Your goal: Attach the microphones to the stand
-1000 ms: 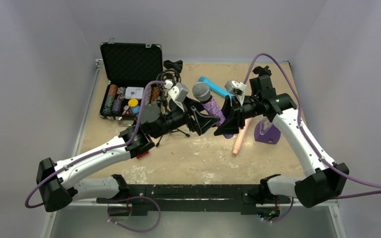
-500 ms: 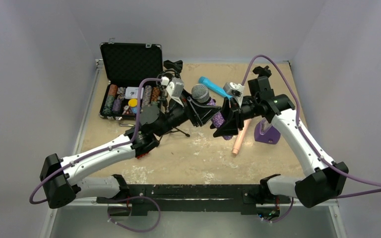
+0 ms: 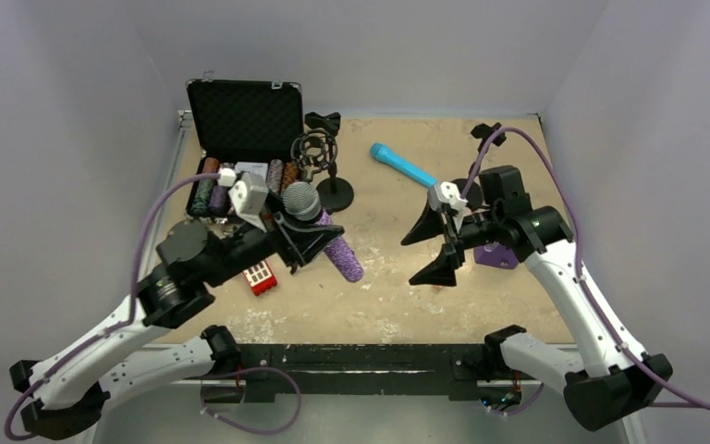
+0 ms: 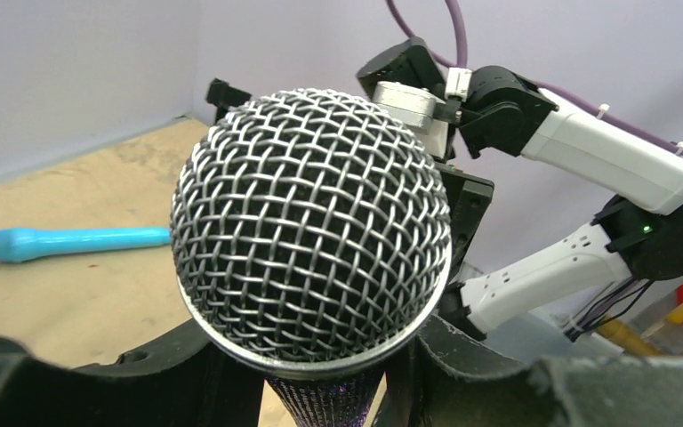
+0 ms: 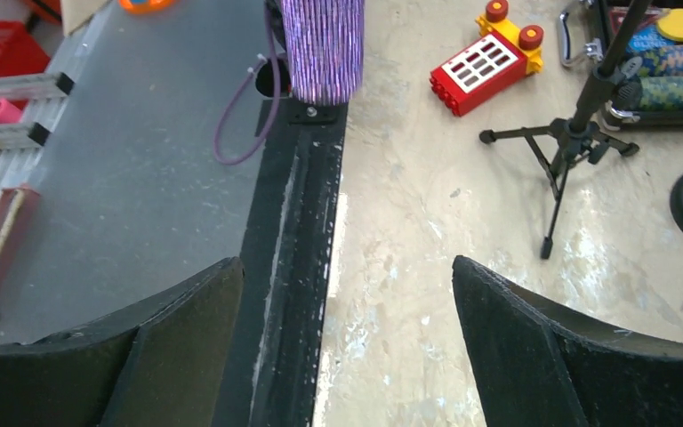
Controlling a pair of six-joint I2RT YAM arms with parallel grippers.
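Observation:
My left gripper (image 3: 307, 236) is shut on the glittery purple microphone (image 3: 340, 254) just below its silver mesh head (image 3: 301, 200), over the table's left middle. That mesh head (image 4: 311, 222) fills the left wrist view, with the purple handle (image 4: 325, 400) between my left gripper (image 4: 320, 391) fingers. The black stand (image 3: 315, 153) with its ring mount and round base (image 3: 336, 195) is just behind. My right gripper (image 3: 430, 250) hangs open and empty at the right; its wrist view shows my right gripper (image 5: 345, 267) above the table's front edge. A blue microphone (image 3: 402, 165) lies at the back.
An open black case (image 3: 240, 120) of poker chips sits at the back left. A red toy brick (image 3: 259, 277) lies near the left arm. A purple holder (image 3: 499, 256) stands behind the right gripper. A small tripod stand (image 5: 578, 133) shows in the right wrist view.
The left gripper shut on the purple microphone and carried it left and nearer. The right gripper let go of it, opened wide and stayed roughly in place.

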